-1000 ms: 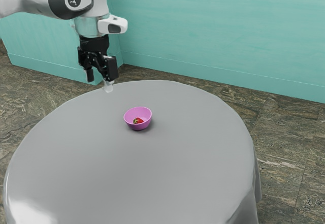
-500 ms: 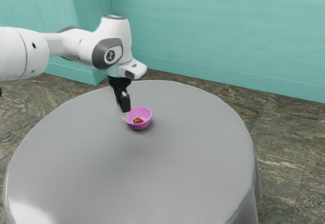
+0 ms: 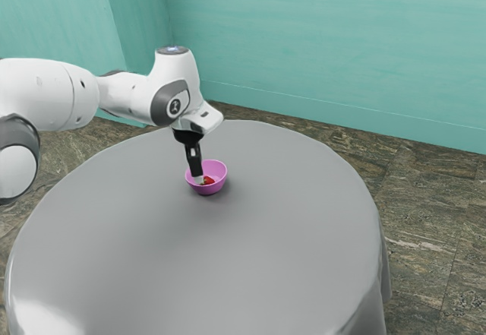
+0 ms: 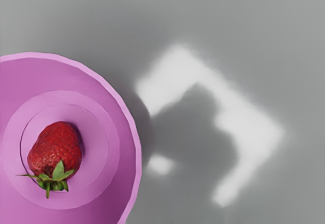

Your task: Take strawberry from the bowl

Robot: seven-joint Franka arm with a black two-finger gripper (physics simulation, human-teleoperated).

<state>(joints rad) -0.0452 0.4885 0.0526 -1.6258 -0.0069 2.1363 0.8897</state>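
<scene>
Bowl (image 4: 30,74), one: top open; raised wall (image 4: 124,137) stands around strawberry (image 4: 56,145). Gap, visible: between strawberry and wall.

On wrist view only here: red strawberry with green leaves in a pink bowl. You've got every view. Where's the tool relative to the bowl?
Observer: In the exterior view, the tool has its tip within the outline of the pink bowl, right by the strawberry. Whether it touches, I can't tell.

Operator: Vertical or tilted?

Observer: Slightly tilted, lower end toward the exterior view's right.

Operator: And the table shape? I just see grey.

Observer: The grey table has a rounded edge, and the bowl sits well in from it.
</scene>
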